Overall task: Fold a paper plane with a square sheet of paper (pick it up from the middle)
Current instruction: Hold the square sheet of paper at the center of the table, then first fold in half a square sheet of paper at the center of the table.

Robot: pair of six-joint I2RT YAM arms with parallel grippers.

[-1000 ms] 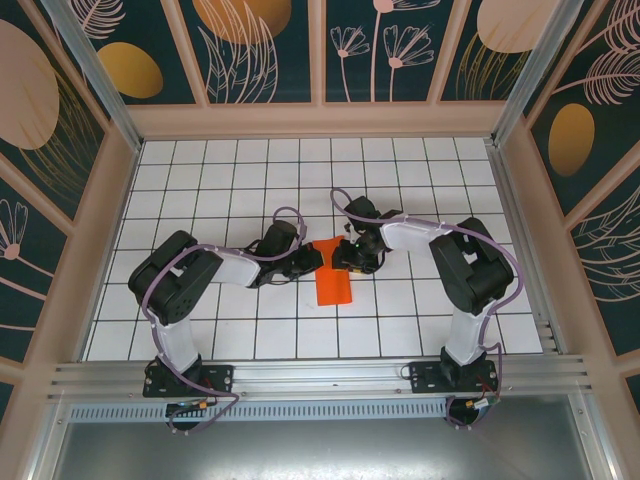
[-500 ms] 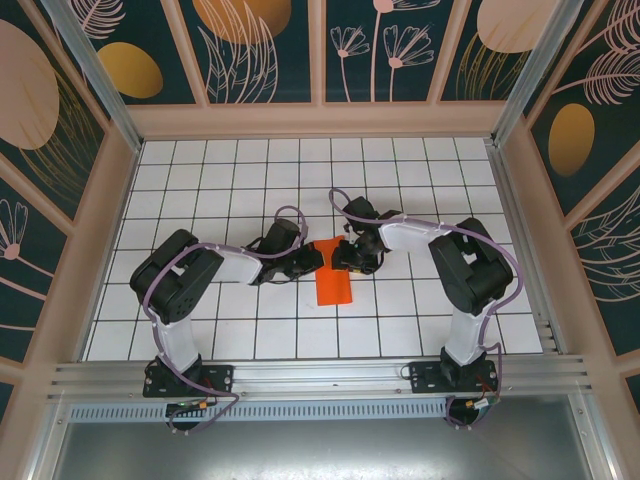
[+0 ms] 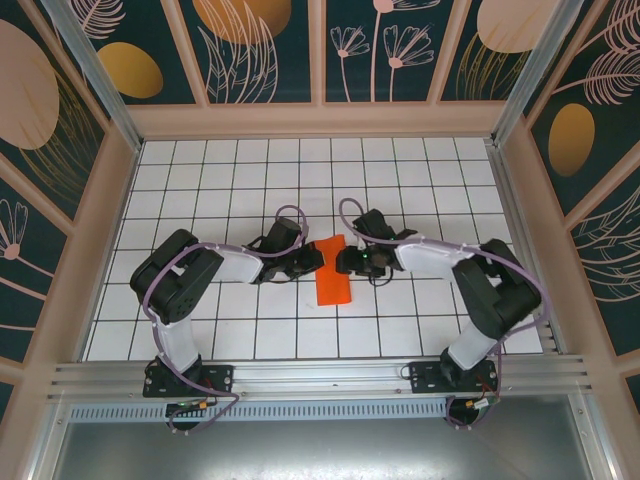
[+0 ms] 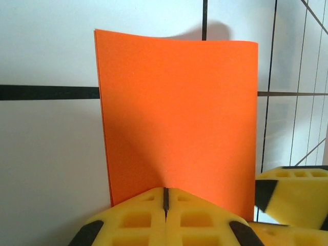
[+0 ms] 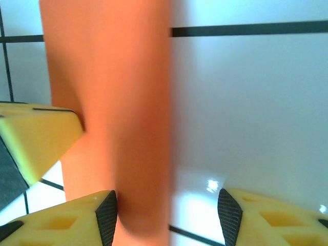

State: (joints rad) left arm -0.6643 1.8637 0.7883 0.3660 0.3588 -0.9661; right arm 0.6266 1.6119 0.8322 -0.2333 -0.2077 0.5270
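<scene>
Left claw (image 4: pixel 165 205) clenched, pinching near edge of square sheet of paper (image 4: pixel 179 113). Sheet folded to rectangle, spreads ahead of its fingertips over white tiled surface (image 4: pixel 51 154). Right claw (image 5: pixel 164 218) released, jaws apart, sheet's opposite edge just inside one finger.

Handling, judged: very light, limp, creases readily, slides on tile. Take hold at edge midpoints, gentle pinch.

Top view: long axis crosswise to line joining claws. No pointed nose formed yet.
</scene>
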